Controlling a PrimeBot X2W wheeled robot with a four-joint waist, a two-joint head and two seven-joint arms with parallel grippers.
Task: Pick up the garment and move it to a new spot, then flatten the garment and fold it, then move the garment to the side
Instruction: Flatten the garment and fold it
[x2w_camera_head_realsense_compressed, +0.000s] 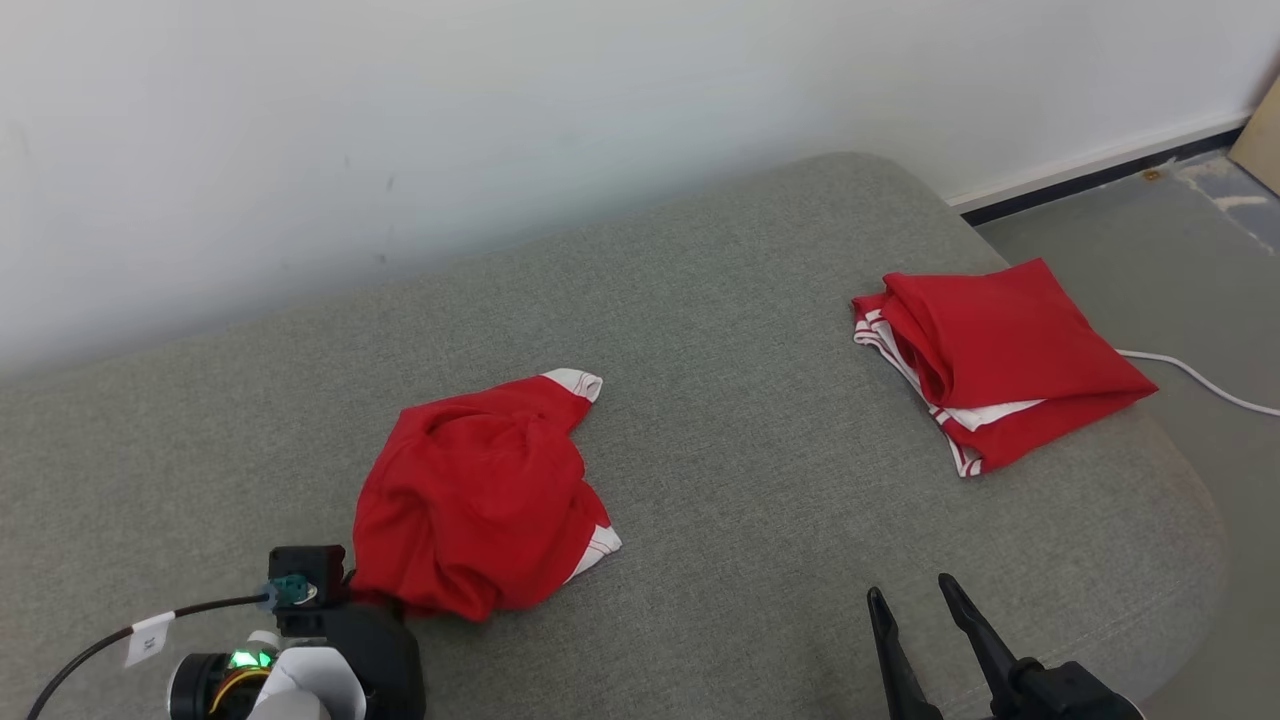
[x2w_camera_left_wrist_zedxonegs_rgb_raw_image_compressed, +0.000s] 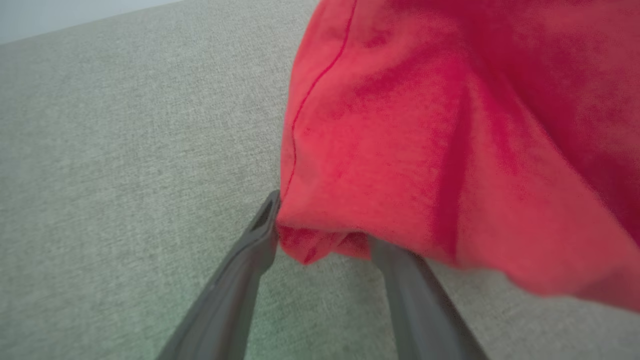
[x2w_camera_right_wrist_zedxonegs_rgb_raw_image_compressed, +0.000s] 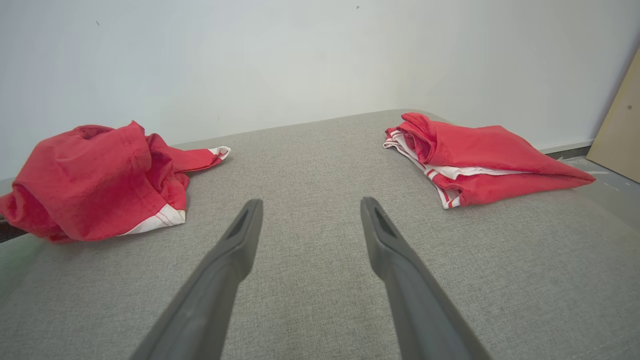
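Note:
A crumpled red garment (x2w_camera_head_realsense_compressed: 470, 500) with white trim lies on the left part of the grey cushioned surface (x2w_camera_head_realsense_compressed: 750, 420). My left gripper (x2w_camera_left_wrist_zedxonegs_rgb_raw_image_compressed: 325, 225) is at its near edge. The jaws stand open astride the hem, the left finger (x2w_camera_left_wrist_zedxonegs_rgb_raw_image_compressed: 250, 260) is bare beside the cloth, and the right finger (x2w_camera_left_wrist_zedxonegs_rgb_raw_image_compressed: 410, 285) has its tip under the red fabric (x2w_camera_left_wrist_zedxonegs_rgb_raw_image_compressed: 425, 125). In the head view my left wrist (x2w_camera_head_realsense_compressed: 320, 600) touches the garment's lower left corner. My right gripper (x2w_camera_head_realsense_compressed: 910, 590) rests open and empty at the lower right, its fingers (x2w_camera_right_wrist_zedxonegs_rgb_raw_image_compressed: 225, 260) well apart from the garment (x2w_camera_right_wrist_zedxonegs_rgb_raw_image_compressed: 90, 180).
A second red garment (x2w_camera_head_realsense_compressed: 1000, 360), folded, lies near the surface's right edge (x2w_camera_right_wrist_zedxonegs_rgb_raw_image_compressed: 475, 155). A white wall runs behind. To the right the surface drops to a grey floor with a white cable (x2w_camera_head_realsense_compressed: 1200, 375) and a tan board (x2w_camera_head_realsense_compressed: 1265, 140).

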